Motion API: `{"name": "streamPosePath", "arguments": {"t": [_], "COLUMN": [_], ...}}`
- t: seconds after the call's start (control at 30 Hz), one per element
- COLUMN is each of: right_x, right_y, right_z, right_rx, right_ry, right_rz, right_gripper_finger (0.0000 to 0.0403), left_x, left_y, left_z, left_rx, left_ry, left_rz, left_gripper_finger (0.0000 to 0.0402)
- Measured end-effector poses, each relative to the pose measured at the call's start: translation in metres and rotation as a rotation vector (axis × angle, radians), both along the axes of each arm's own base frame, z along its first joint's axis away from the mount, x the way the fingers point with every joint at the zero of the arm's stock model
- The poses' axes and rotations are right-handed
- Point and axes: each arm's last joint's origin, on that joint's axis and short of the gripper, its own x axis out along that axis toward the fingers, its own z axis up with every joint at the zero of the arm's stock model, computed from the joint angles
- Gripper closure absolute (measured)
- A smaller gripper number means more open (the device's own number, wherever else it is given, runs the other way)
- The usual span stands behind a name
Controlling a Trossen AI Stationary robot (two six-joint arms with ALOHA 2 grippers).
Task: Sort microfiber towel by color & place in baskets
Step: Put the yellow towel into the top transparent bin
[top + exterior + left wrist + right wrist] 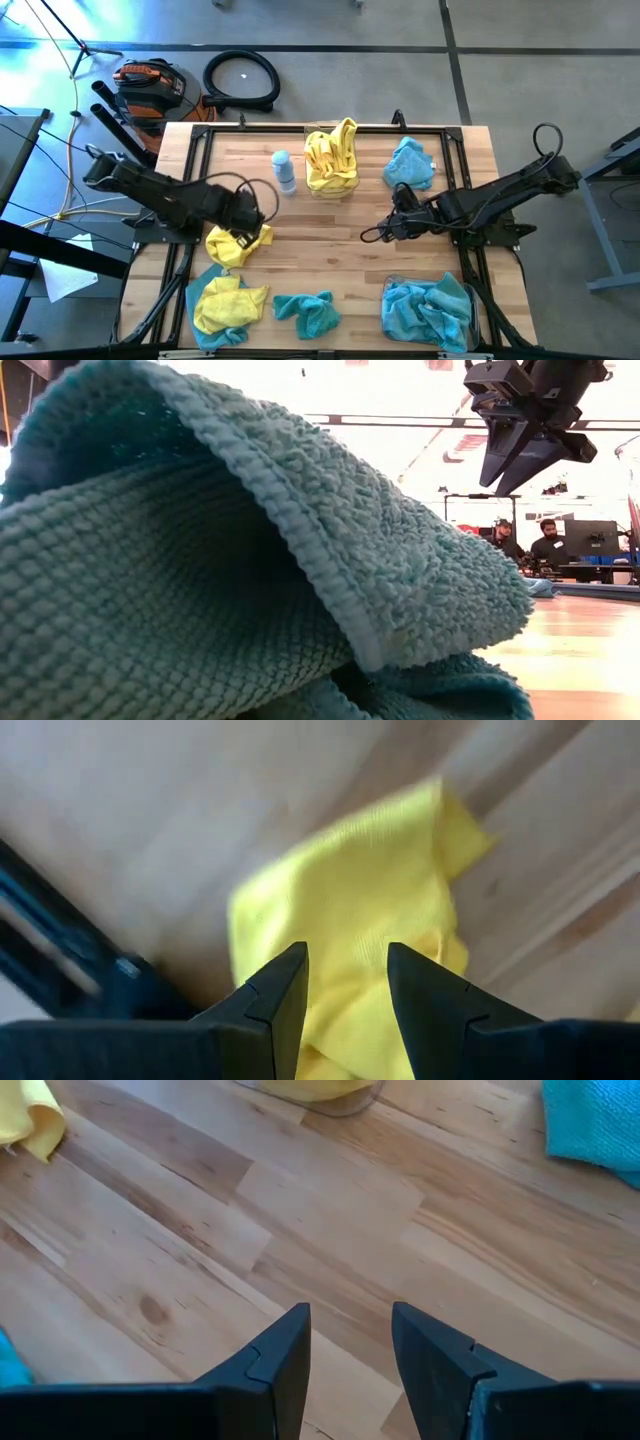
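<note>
Left gripper over a yellow towel lying on the wooden surface, fingers spread, nothing pinched; right gripper above bare surface mid-table, fingers spread, empty; yellow-filled basket at far edge; teal-filled basket at near right.

– How many towels? 
– Two loose yellow towels, three loose teal towels, plus heaps in two baskets. 
– Anything else? 
– One bottle.
</note>
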Motion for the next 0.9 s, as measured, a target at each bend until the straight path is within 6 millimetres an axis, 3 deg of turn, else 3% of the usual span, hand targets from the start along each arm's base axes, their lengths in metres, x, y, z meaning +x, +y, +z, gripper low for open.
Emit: {"name": "streamPosePath", "arguments": {"t": [0.33,0.7,0.8,0.9], "right_x": [0.001,0.005,0.006,0.006], "right_y": [0.001,0.001,0.001,0.001], "right_z": [0.001,0.003,0.003,0.003], "right_rx": [-0.004,-0.011,-0.008,-0.008], "right_ry": [-0.008,-0.059,-0.066,-0.067], "right_rz": [0.023,0.014,0.014,0.014], "right_gripper_finger": [0.0266,0.0266,0.0266,0.0266], "left_x": [-0.037,-0.05,-0.053,-0.05], "left_y": [-0.013,-0.013,-0.011,-0.013], "left_z": [-0.055,-0.112,-0.118,-0.112], "left_rx": [-0.115,-0.162,-0.166,-0.177], "left_ry": [0.007,-0.05,-0.039,-0.054], "left_rz": [0.209,0.265,0.265,0.252], "left_gripper_finger": [0.0273,0.0275,0.03,0.0364]}}
